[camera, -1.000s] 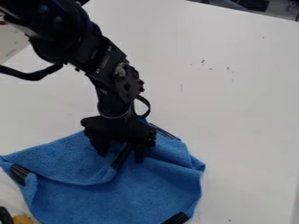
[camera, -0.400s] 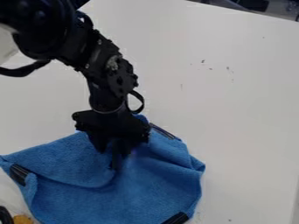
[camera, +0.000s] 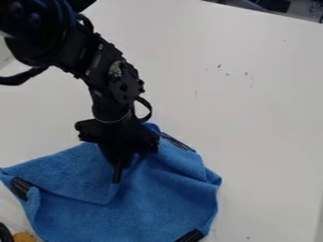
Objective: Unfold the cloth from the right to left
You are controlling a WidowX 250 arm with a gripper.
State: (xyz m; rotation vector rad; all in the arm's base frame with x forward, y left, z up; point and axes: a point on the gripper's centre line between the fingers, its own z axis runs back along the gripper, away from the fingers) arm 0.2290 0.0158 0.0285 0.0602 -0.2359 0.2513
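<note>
The gripper (camera: 121,163) is at the upper middle of the blue cloth (camera: 164,203), with its fingers together on a folded-over corner. A black strip (camera: 117,174) on that corner pokes out below the fingertips. The cloth lies partly folded at the lower left, its upper left layer (camera: 66,172) ending in a loose edge that runs to the gripped corner. Other black patches mark the cloth's left corner, upper right edge and bottom right. The gripper hides part of the cloth's upper edge.
The white table (camera: 252,104) extends above and to the right of the cloth. At the bottom left corner are a yellow object (camera: 24,237) and a black rounded item (camera: 5,233).
The gripper's fingers have shut on the cloth's corner. The gripper has moved slightly left, and the black strip and folded edge have shifted left with it.
</note>
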